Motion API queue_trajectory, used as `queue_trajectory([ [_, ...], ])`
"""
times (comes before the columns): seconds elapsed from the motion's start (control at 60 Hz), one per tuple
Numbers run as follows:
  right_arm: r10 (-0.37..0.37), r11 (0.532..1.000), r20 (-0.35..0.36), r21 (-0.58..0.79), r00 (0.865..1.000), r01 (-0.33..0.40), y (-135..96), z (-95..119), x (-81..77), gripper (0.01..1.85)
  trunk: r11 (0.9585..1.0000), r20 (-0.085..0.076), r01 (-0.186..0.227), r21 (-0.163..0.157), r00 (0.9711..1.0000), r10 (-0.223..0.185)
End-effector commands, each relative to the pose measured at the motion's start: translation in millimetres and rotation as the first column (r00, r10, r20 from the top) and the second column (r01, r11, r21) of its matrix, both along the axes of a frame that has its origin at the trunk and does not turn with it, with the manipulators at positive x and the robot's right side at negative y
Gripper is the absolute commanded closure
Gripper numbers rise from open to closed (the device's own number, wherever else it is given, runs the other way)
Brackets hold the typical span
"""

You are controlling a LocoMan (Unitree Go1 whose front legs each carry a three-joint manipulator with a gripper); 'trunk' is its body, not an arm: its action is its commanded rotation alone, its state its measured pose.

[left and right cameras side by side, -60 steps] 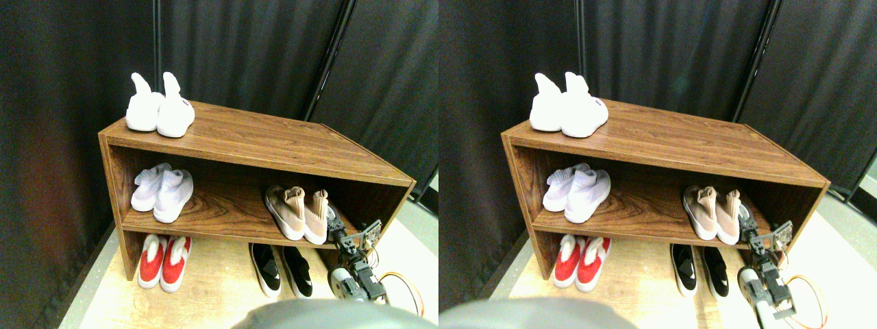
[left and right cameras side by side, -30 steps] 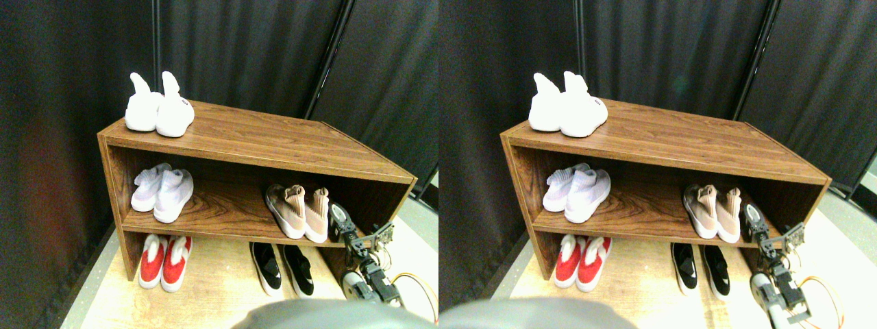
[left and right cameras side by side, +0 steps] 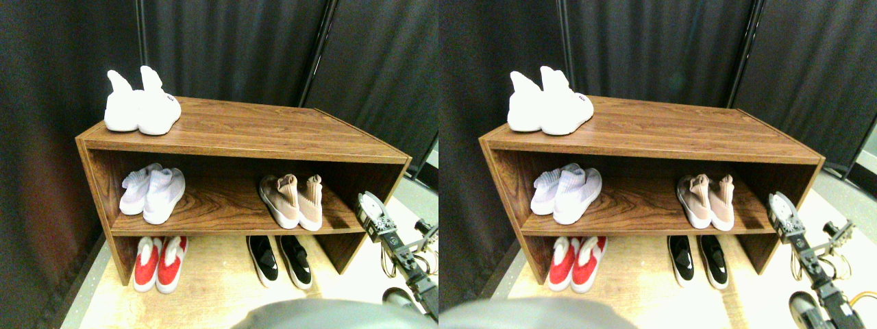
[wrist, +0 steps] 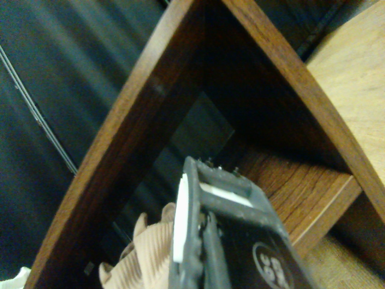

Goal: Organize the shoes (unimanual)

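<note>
The beige-tan shoes (left and right cameras side by side: 291, 202) stand side by side, heels toward me, on the right part of the middle board of the wooden shelf (left and right cameras side by side: 240, 130). The black shoes (left and right cameras side by side: 279, 260) with white soles sit together on the floor below them. My right gripper (left and right cameras side by side: 370, 209) hangs in the air just outside the shelf's right front corner, a short gap from the beige pair, touching nothing. In the wrist view the dark jaw (wrist: 201, 180) points into the shelf opening, and a ribbed beige cuff (wrist: 147, 259) shows beside it.
An all-white high-cuff pair (left and right cameras side by side: 140, 103) stands on the shelf top at the left. A pale pair (left and right cameras side by side: 151, 195) occupies the middle board's left. A red-and-white pair (left and right cameras side by side: 157, 264) is on the floor below. Black curtains (left and right cameras side by side: 274, 48) hang behind. Cables (left and right cameras side by side: 421, 257) lie by the arm.
My gripper has drawn back from right beside the beige pair to outside the shelf's right end. The whole view has also shifted. The shoes stay where they were.
</note>
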State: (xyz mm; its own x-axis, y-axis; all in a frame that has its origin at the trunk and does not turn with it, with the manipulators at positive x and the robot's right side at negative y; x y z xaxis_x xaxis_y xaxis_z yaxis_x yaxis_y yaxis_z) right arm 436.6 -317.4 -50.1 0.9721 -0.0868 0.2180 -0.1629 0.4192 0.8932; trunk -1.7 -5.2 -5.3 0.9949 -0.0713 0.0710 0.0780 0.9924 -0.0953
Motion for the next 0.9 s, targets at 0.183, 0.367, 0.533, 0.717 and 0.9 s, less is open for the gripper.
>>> queue_trajectory([
  [0.183, 0.13, 0.988, 0.078, 0.075, 0.988, -0.136, 14, 6, -28.8, 1.8, 0.9998, -0.043, 0.008, -0.016, 0.999, -0.009],
  [0.367, 0.165, 0.982, 0.06, 0.084, 0.984, -0.17, 17, -5, -47.6, 1.8, 0.9999, -0.07, 0.009, -0.01, 0.9975, -0.01],
  [0.533, 0.193, 0.977, 0.049, 0.088, 0.98, -0.196, 20, -27, -48.1, 1.8, 1.0, -0.1, 0.007, -0.005, 0.9949, -0.007],
  [0.717, 0.216, 0.957, -0.025, 0.202, 0.976, -0.207, 23, -53, -45.3, 1.8, 1.0, -0.131, 0.005, -0.001, 0.9914, -0.005],
  [0.9, 0.18, 0.956, -0.074, 0.25, 0.981, -0.156, 20, -80, -36.6, 1.8, 1.0, -0.153, 0.002, -0.001, 0.9883, -0.002],
])
